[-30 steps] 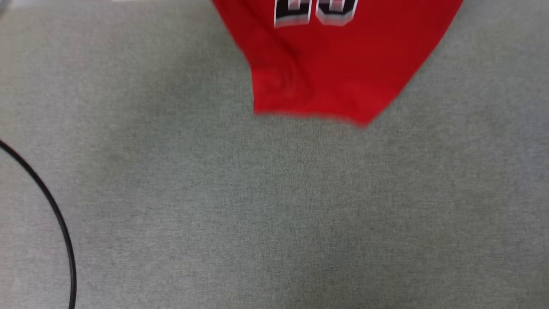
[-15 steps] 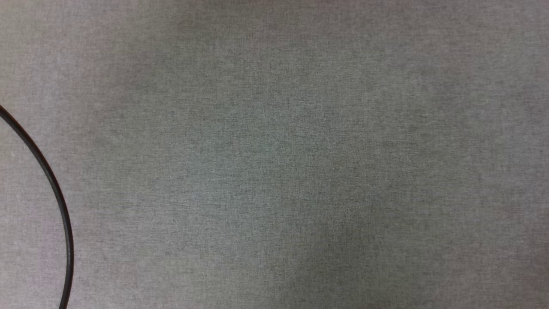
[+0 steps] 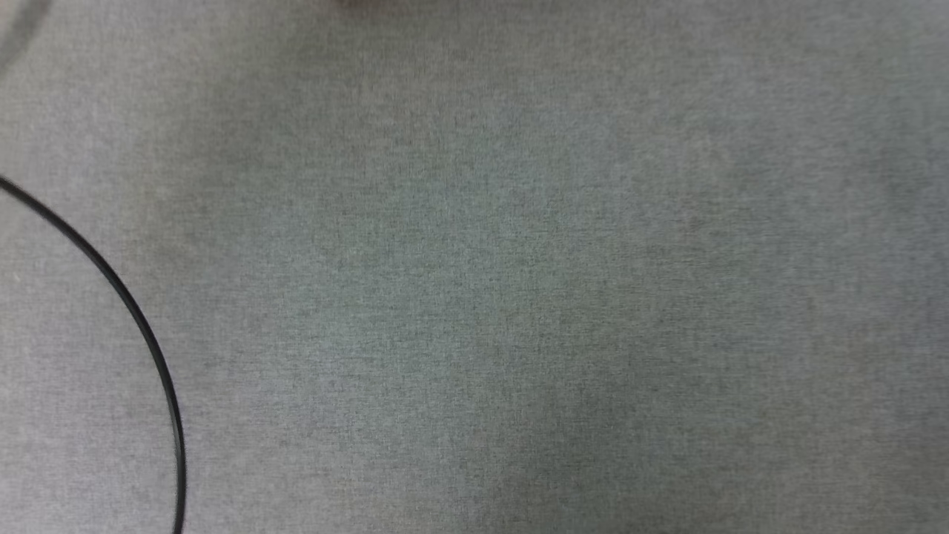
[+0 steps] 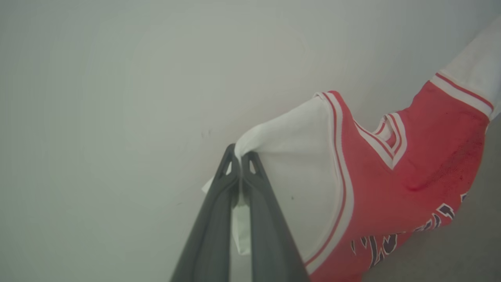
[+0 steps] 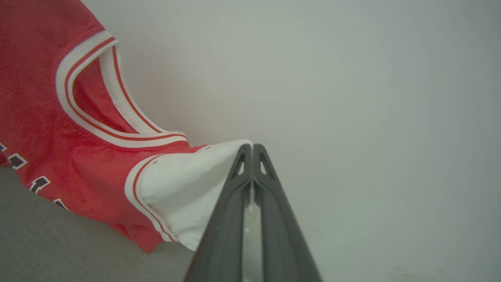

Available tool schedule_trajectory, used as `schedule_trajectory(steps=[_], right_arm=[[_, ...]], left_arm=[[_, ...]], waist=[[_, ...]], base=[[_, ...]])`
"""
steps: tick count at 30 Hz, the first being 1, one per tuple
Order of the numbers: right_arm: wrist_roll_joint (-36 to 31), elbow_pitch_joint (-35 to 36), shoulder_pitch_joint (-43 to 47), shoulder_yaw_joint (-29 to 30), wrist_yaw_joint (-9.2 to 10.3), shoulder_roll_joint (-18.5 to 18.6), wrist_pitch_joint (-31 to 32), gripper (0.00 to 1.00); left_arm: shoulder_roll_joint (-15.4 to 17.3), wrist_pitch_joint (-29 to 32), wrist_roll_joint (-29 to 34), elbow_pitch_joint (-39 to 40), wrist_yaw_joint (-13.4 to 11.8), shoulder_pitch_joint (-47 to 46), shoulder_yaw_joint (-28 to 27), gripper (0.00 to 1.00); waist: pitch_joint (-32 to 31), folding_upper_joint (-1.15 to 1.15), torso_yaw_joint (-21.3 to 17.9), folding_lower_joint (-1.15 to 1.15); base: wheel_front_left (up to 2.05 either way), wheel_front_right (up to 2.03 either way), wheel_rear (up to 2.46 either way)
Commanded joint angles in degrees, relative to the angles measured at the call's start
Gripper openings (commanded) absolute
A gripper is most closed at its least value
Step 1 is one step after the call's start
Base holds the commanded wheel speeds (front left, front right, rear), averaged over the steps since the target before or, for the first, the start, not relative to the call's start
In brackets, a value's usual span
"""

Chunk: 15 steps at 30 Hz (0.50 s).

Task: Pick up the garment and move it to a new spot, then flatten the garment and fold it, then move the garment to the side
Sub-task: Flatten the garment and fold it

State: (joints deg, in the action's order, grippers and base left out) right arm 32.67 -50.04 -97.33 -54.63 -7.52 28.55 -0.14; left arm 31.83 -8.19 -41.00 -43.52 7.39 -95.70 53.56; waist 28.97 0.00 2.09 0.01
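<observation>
Over the grey woven worktop (image 3: 519, 259) in the head view, a thin black cable (image 3: 141, 326) lies in a curved arc.

Seen from the left wrist, the left gripper (image 4: 239, 153) comes down with its two dark fingers pressed together, pinching a bunched corner of a white sleeve (image 4: 297, 156) right at the tips. From that pinch the garment (image 4: 415, 172) stretches away to the gripper's right: first the white sleeve, then a red-and-white striped armhole trim, then the red body. The striped V collar (image 4: 393, 145) sits further right of the gripper, and black white-edged lettering (image 4: 381, 246) crosses the red cloth below it. The second sleeve (image 4: 475, 66) shows at the far right, above the level of the fingertips. A small flap of white cloth hangs beside the fingers, below the pinch. A pale wall (image 4: 117, 98) lies beyond the fingertips.

Seen from the right wrist, the right gripper (image 5: 252, 148) also has its fingers pressed together, clamped on the tip of a white sleeve. The garment spreads out to this gripper's left, its striped collar looping open well left of the fingertips and black lettering near the far left edge. Grey worktop lies below the garment, left of the fingers. Whether the red cloth touches the worktop cannot be told.
</observation>
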Motion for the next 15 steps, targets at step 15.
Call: schedule_trajectory(steps=[15], right_arm=[[10.84,7.64,29.38,-12.39,0.06,3.18,-5.88,0.00]], left_arm=[[5.12,-5.23,-9.31,8.60,-3.67,36.59,3.19,0.00]], waist=[[-11.41,0.00,-0.86,-0.01]], base=[[0.00,0.00,0.00]])
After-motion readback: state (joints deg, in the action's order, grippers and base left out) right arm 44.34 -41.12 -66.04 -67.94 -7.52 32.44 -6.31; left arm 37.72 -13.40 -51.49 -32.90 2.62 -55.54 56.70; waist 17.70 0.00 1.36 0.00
